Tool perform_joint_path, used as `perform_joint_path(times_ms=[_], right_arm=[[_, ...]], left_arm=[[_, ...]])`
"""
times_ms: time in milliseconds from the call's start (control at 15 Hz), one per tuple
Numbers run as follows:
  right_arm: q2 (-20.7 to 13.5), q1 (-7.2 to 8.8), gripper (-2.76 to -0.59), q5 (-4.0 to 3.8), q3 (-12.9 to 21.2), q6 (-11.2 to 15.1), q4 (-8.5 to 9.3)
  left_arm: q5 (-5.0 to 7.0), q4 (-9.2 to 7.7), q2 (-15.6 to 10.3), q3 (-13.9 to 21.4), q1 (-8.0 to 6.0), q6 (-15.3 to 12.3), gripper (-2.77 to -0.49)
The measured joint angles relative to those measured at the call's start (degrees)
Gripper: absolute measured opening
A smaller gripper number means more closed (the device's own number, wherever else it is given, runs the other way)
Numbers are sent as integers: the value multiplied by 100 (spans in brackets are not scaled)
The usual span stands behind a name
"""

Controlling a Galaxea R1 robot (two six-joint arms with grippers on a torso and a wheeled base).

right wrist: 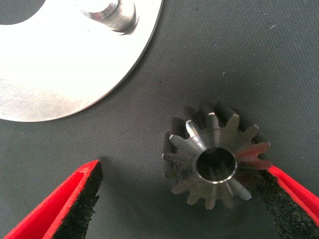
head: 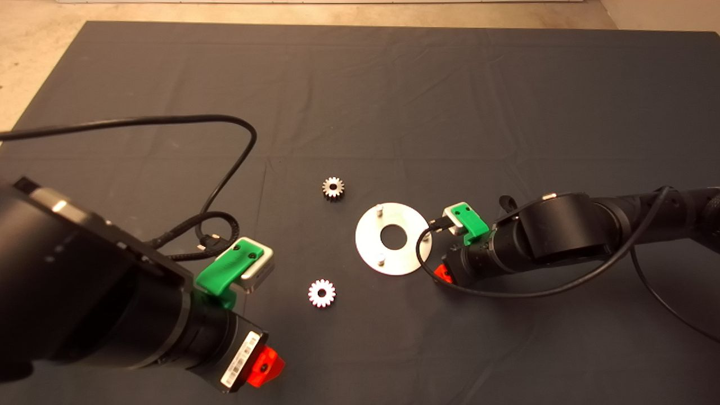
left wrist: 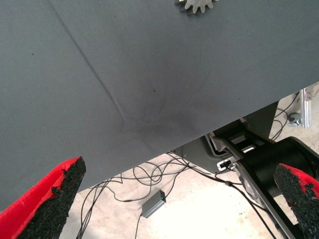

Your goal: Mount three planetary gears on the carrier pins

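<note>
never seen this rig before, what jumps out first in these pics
The silver disc mid-mat, its three pins bare. Two gears lie loose left of it, one farther, one nearer. The right gripper, low beside the disc, is open around a third gear.

Dark grey mat [head: 394, 101] covers the bench, pale beige floor [head: 34, 50] beyond. Silver disc [head: 371, 247] and silvery-grey gears [head: 333, 188] gleam. Both claws have black bodies, green camera mounts, red fingers [right wrist: 70, 199] with black pads; arms and cables black.

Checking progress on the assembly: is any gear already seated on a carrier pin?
No: all three carrier pins stand bare, and the two gears in the head view lie on the mat.
</note>
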Motion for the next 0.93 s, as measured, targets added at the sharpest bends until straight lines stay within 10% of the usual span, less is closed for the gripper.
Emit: perform_joint_path(times_ms=[933], right_arm=[[0, 15, -153, -2, -48, -236, -193]], left_arm=[[0, 0, 0, 0, 0, 0, -50]])
